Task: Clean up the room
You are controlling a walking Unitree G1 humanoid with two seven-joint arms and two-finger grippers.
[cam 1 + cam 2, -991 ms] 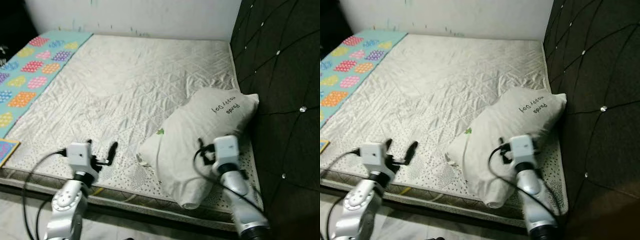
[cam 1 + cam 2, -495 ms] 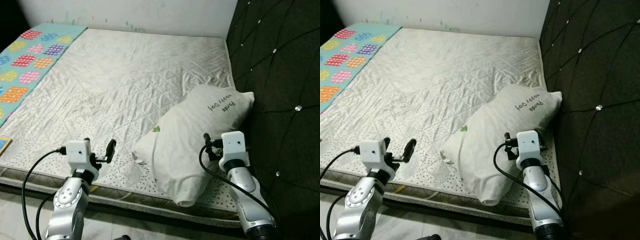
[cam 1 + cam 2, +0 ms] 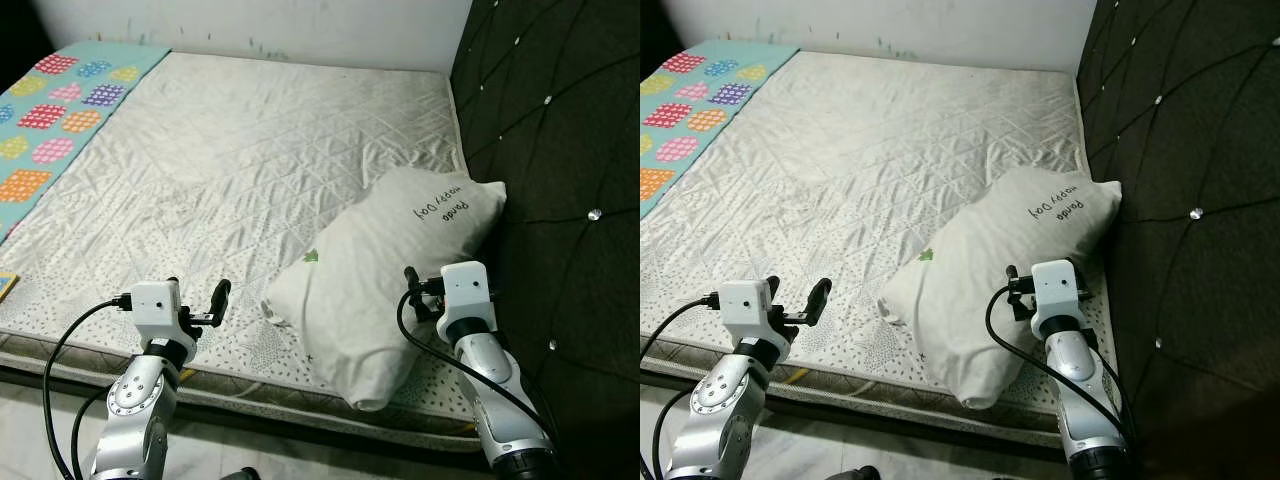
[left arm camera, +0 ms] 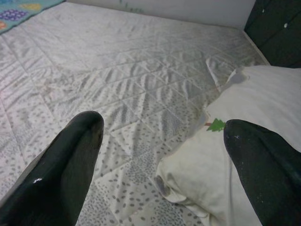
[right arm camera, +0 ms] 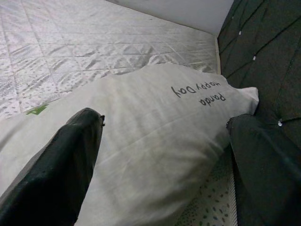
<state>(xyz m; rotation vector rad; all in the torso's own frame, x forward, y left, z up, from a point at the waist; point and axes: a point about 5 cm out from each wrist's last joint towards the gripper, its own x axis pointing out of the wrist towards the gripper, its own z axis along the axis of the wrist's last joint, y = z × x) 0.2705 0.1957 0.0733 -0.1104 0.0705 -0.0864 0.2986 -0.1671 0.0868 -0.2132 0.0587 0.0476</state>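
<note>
A white pillow (image 3: 385,270) with dark handwriting lies tilted on the silver quilted mattress (image 3: 250,150), close to the headboard. My right gripper (image 5: 164,155) is open at the pillow's near right end, one finger (image 5: 61,169) over the pillow and the other by the headboard; I cannot tell if it touches. My left gripper (image 3: 197,293) is open and holds nothing, low over the mattress's front edge, left of the pillow. In the left wrist view the pillow (image 4: 249,108) and its near corner lie ahead between the fingers (image 4: 61,165).
A dark tufted headboard (image 3: 560,150) rises along the right side of the bed. A teal blanket with coloured patches (image 3: 60,100) covers the far left. A white wall closes the back. Pale floor (image 3: 40,440) runs below the mattress's front edge.
The camera has shifted, so the whole picture moved. Relative to the pillow, my right gripper has drifted slightly toward the headboard side. The left gripper has kept its place, still open.
</note>
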